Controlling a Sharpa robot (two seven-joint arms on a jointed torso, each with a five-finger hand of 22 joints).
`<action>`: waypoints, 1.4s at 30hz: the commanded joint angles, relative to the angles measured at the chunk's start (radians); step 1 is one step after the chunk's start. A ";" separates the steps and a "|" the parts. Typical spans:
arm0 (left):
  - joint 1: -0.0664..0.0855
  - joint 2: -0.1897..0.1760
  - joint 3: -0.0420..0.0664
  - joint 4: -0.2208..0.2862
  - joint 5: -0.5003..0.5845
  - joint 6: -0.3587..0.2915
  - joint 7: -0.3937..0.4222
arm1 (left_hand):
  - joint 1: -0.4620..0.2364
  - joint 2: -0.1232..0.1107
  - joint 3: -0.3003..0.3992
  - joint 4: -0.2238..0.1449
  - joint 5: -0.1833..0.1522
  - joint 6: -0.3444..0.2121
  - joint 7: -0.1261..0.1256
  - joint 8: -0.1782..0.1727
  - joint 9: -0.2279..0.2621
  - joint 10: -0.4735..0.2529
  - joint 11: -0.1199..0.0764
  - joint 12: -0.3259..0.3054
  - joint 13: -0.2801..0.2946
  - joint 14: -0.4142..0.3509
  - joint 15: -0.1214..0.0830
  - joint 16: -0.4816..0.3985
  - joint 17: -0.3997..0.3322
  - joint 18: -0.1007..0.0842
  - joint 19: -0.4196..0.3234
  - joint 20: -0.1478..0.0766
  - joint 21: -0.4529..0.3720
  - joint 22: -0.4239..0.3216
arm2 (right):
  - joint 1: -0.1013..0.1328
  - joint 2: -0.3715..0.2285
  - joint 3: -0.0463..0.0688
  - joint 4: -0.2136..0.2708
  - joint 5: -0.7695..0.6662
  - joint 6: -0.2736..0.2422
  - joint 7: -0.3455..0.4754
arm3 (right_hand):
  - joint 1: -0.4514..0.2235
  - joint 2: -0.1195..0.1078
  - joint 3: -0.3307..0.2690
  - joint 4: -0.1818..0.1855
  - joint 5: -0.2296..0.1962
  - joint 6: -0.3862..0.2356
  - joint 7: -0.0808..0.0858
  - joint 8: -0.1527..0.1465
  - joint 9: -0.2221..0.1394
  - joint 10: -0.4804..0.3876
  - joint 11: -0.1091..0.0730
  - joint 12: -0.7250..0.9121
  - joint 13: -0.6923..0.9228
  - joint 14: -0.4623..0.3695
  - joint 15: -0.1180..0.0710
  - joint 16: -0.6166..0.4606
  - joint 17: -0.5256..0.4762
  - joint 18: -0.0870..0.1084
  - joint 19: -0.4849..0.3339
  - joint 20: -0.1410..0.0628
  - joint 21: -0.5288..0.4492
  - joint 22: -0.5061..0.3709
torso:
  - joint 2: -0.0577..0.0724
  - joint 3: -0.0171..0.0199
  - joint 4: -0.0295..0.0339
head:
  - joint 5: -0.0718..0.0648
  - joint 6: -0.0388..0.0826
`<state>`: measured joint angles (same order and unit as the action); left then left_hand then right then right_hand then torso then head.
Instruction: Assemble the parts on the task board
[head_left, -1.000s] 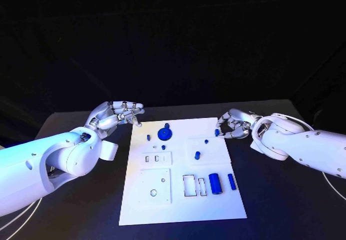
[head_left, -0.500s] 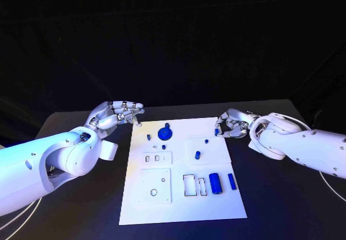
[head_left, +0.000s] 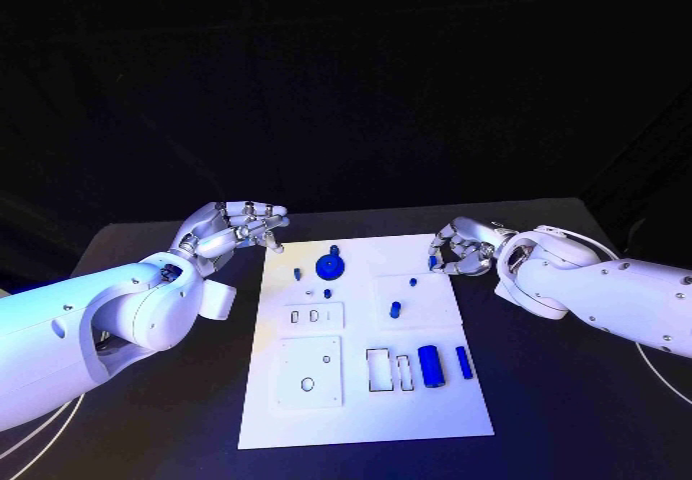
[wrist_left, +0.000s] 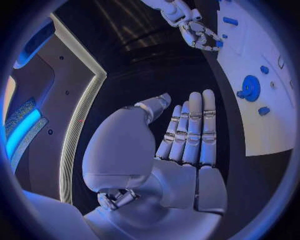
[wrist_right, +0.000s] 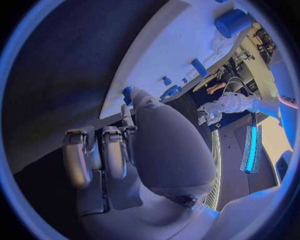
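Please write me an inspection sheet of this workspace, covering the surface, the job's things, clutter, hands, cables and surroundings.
Surface: black table, with the white task board lying in its middle.
Job's things: blue round part near the board's far edge; two blue cylinders side by side on the board's right; small blue pieces scattered between.
Clutter: nothing seen.
Hands: left hand at the board's far left corner, fingers apart, holding nothing; right hand at the far right edge, fingers curled by a small blue part; whether it grips it cannot be told.
Cables: white cable beside the right arm.
Surroundings: dark backdrop.
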<state>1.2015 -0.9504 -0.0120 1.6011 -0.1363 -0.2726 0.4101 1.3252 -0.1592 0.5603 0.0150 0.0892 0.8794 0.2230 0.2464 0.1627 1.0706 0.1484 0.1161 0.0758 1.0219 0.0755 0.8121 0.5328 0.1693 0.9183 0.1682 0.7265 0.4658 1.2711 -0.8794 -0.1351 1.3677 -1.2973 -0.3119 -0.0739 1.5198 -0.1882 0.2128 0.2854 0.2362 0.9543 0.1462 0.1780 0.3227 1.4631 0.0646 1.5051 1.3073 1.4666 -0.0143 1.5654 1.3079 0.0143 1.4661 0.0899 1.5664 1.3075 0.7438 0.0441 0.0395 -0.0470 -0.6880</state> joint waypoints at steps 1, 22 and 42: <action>0.002 0.002 0.001 0.001 -0.003 0.018 0.005 | 0.010 -0.001 0.005 0.001 -0.004 -0.003 -0.001 0.004 0.001 0.004 0.004 0.006 -0.001 -0.005 0.001 0.004 -0.001 0.010 -0.008 -0.001 0.005 0.001 | -0.002 0.002 0.000 -0.001 -0.016 0.008 -0.004 | -0.004 0.009 0.007 0.000 0.006 0.007 -0.002 0.006 0.001 0.061 -0.001 0.007 0.217 0.104 -0.001 0.005 0.263 -0.014 0.105 0.002 0.004 0.263 | 0.000 0.0002 0.0007 | -0.002 -0.001; 0.001 0.001 0.001 0.000 -0.004 0.019 0.004 | 0.010 -0.001 0.005 0.001 -0.004 -0.004 -0.001 0.003 0.001 0.003 0.004 0.005 -0.001 -0.005 0.001 0.004 -0.001 0.010 -0.009 -0.001 0.006 0.002 | -0.007 0.008 0.000 -0.001 -0.027 -0.020 -0.005 | -0.011 0.014 0.041 -0.002 0.040 0.041 -0.014 0.020 0.003 0.068 -0.012 0.014 0.222 0.104 -0.009 0.005 0.263 -0.014 0.105 -0.006 0.004 0.263 | -0.001 0.0010 0.0012 | -0.003 -0.005; 0.001 0.003 0.000 -0.003 -0.004 0.022 0.001 | 0.011 -0.001 0.007 -0.001 -0.004 -0.008 0.002 0.002 0.000 -0.001 0.006 0.004 -0.002 -0.007 0.003 0.006 -0.004 0.010 -0.015 0.000 0.014 0.008 | 0.001 -0.008 0.003 0.085 -0.026 -0.179 -0.113 | -0.023 0.030 0.085 -0.005 0.047 0.071 -0.023 0.040 0.010 0.075 -0.021 0.022 0.229 0.104 -0.017 0.005 0.263 -0.014 0.105 -0.015 0.004 0.263 | -0.003 -0.0021 0.0000 | 0.000 -0.003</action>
<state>1.2015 -0.9495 -0.0122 1.5976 -0.1376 -0.2687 0.4064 1.3251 -0.1592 0.5603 0.0150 0.0892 0.8794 0.2230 0.2464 0.1625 1.0706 0.1484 0.1161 0.0758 1.0220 0.0756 0.8120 0.5302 0.1694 0.9110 0.1681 0.7356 0.4729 1.2699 -0.8871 -0.1330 1.4437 -1.3113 -0.4481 -0.1380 1.5003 -0.1689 0.2929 0.2799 0.2865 1.0203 0.1230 0.2130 0.3319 1.4652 0.0483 1.5245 1.3079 1.4642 -0.0242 1.5654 1.3074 0.0144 1.4661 0.0824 1.5664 1.3080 0.7413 0.0428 0.0402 -0.0480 -0.6913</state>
